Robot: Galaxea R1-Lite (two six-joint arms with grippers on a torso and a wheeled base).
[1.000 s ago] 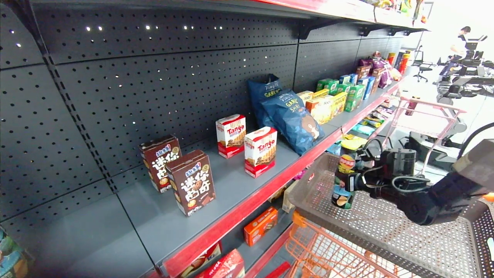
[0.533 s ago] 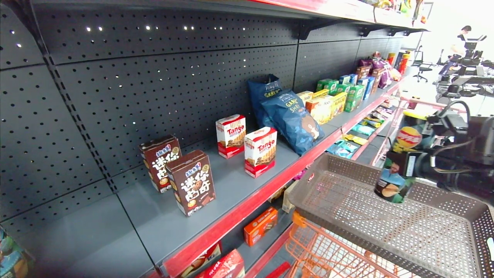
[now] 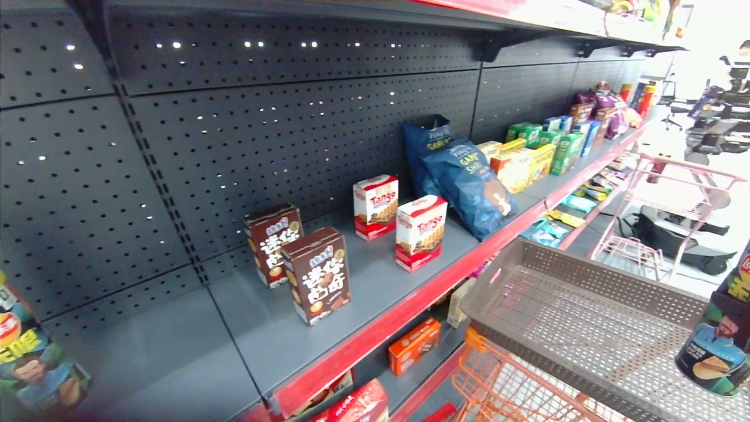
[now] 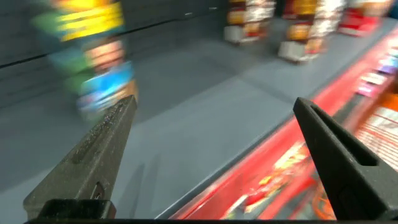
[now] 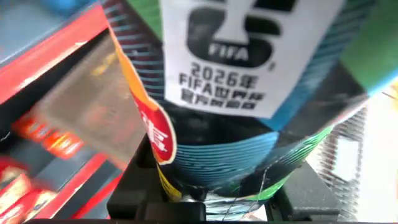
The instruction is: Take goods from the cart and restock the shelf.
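A chips can (image 3: 716, 343) with a blue, green and black label hangs at the right edge of the head view, over the right part of the brown perforated cart tray (image 3: 562, 287). My right gripper (image 5: 214, 202) is shut on this can (image 5: 249, 87), its dark fingers clamping the lower body. A similar can (image 3: 32, 357) stands at the left end of the grey shelf (image 3: 176, 357). My left gripper (image 4: 211, 155) is open over the bare shelf board (image 4: 205, 106), with that can (image 4: 93, 62) blurred beyond its fingers.
On the shelf stand two brown boxes (image 3: 316, 275), two red-and-white wafer boxes (image 3: 419, 231) and blue snack bags (image 3: 469, 184), with more boxes further right. An orange cart frame (image 3: 498, 381) sits under the tray. A pink cart (image 3: 674, 205) stands behind.
The right gripper lifted the can off the tray's left part and carried it right, to the view's edge. The head camera turned, shifting the shelf rightwards and bringing the left can into view.
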